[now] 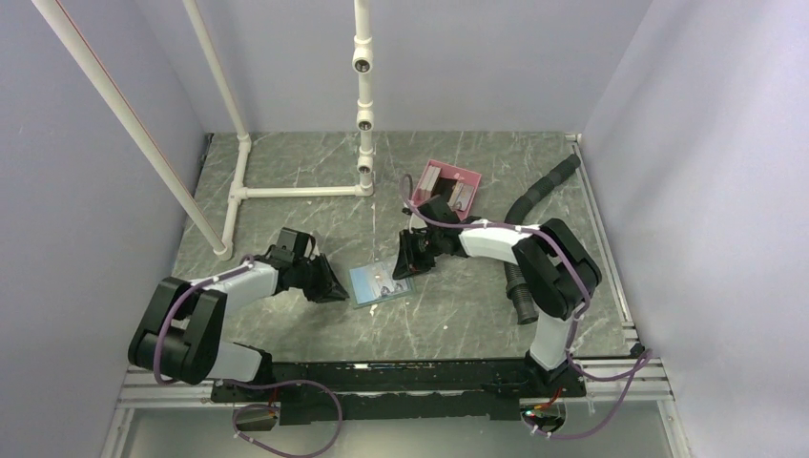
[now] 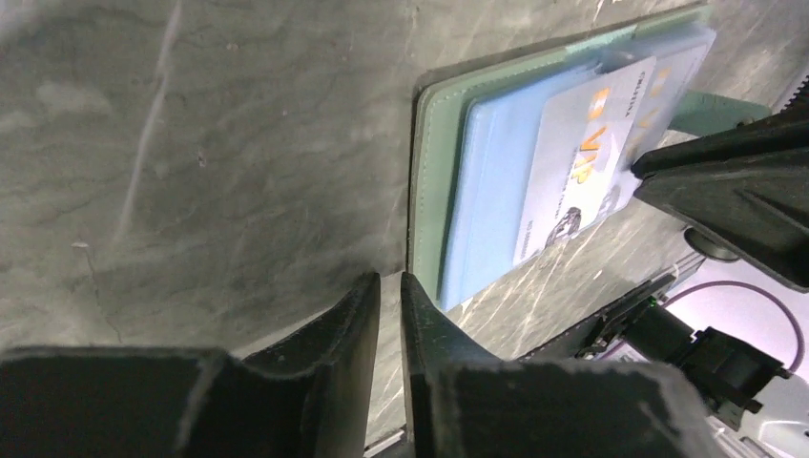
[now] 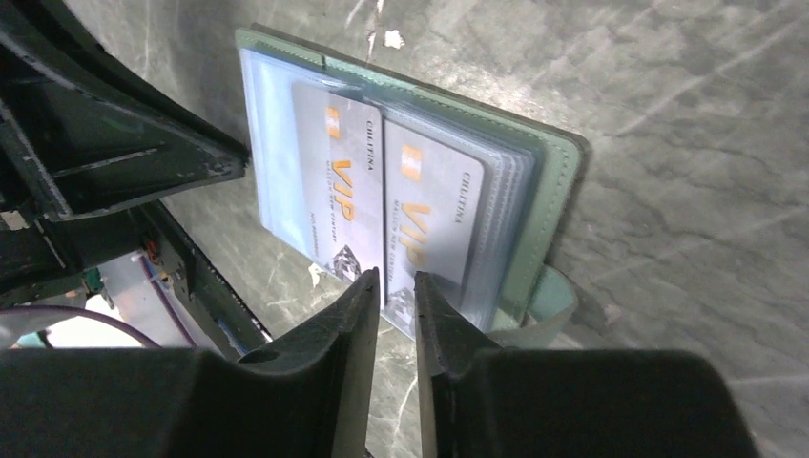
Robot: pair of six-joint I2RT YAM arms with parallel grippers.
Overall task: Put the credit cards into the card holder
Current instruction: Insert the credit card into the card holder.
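Card holder (image 1: 379,283) lies open flat mid-table between the two grippers. It has a dull green leathery cover with stitched, rounded corners, and inside is a stack of light blue clear plastic sleeves. The snap tab (image 3: 554,296) sticks out from its right edge, curled. In the right wrist view, two credit cards (image 3: 434,212) sit side by side in the top sleeves. They are thin, glossy silver rectangles with orange "VIP" print and a small orange chip.

The pink tray (image 1: 454,168), a flat rectangle, sits beyond the holder, slightly to the right, and well apart from it. It holds a few darker cards, too small to read.

Right gripper (image 1: 406,261) is at the holder's far-right edge. Its black, wedge-shaped fingers (image 3: 355,315) are nearly together with only a slim slit between them, and the tips sit over the cards' edge. Cannot tell whether they touch a card.

Left gripper (image 1: 334,286) is just left of the holder and low over the table. Its fingers (image 2: 358,310) are also nearly closed, with a thin gap and nothing between them. The tips sit beside the green cover's corner, and contact is unclear.

The table (image 1: 286,176) is grey-green stone-pattern with pale veins and a matte finish. A white plastic pipe frame (image 1: 300,192) is at the far left. A black ribbed hose (image 1: 547,183) curves along the right side.
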